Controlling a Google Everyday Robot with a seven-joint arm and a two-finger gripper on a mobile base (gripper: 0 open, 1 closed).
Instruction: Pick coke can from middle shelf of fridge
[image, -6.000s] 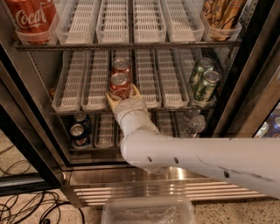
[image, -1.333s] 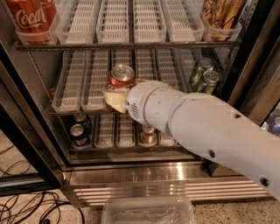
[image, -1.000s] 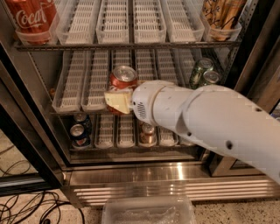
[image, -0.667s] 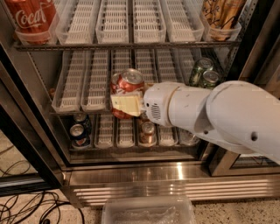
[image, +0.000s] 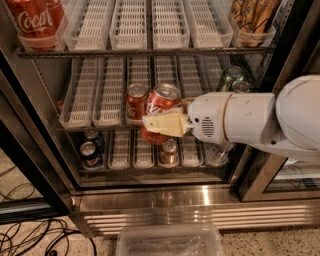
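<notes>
The pincer (image: 161, 124) is clamped around the coke can (image: 163, 99), held tilted at the front edge of the fridge's (image: 200, 197) middle shelf (image: 82, 107) (a second red can (image: 135, 100) stands just beside it).

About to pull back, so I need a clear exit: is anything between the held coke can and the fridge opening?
Nothing visible. The tool grips the coke can, tilted at the front edge of the middle shelf; a second can stands beside it, clear of the way out.

white "coca" script on big red container (image: 35, 22) top left, partial script on coke can (image: 162, 99) in pincer (image: 160, 125) at middle shelf (image: 82, 100)
</notes>
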